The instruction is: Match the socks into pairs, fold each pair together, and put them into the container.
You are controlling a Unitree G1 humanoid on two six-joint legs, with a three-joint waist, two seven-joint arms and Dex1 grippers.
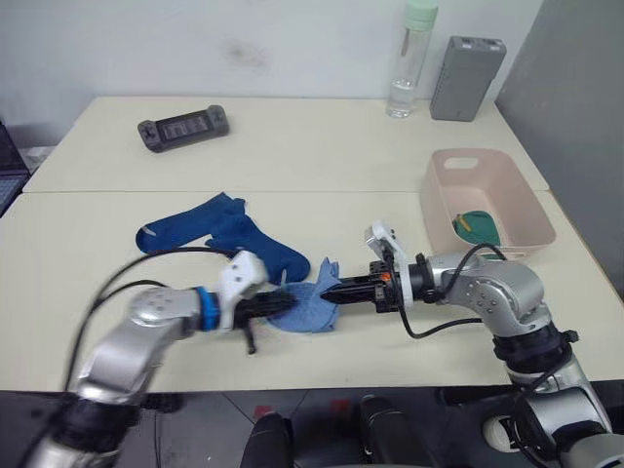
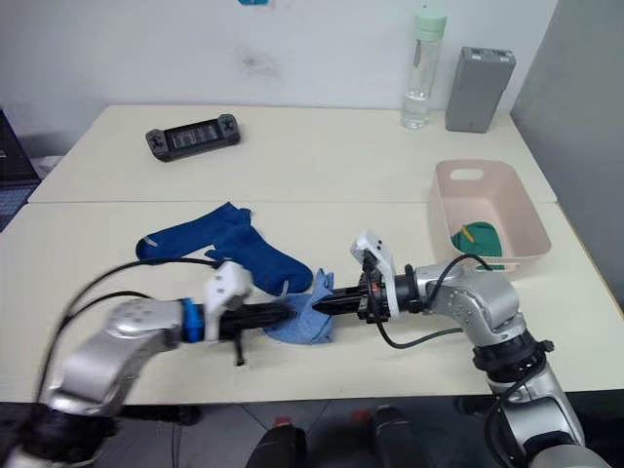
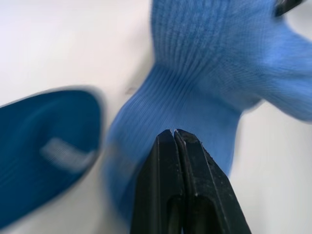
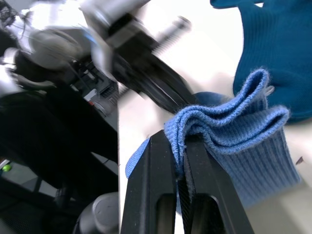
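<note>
Right gripper (image 4: 181, 161) clamps bunched edge of light blue socks (image 1: 310, 306) near table front, lifting for fold. Left gripper (image 3: 174, 139) closed, presses them flat. Navy socks (image 1: 219, 234) far-left; green pair (image 1: 478, 226) in pink bin (image 1: 444, 190) at right.

My left arm (image 1: 146, 327) is motion-blurred in both eye views. In the left wrist view the navy sock (image 3: 44, 156) is smeared and cut off by the frame edge. The light blue socks (image 4: 239, 146) bunch together; I cannot separate one from the other. Green socks (image 1: 478, 226) sit partly hidden behind the container (image 1: 444, 200) wall; count unreadable.
</note>
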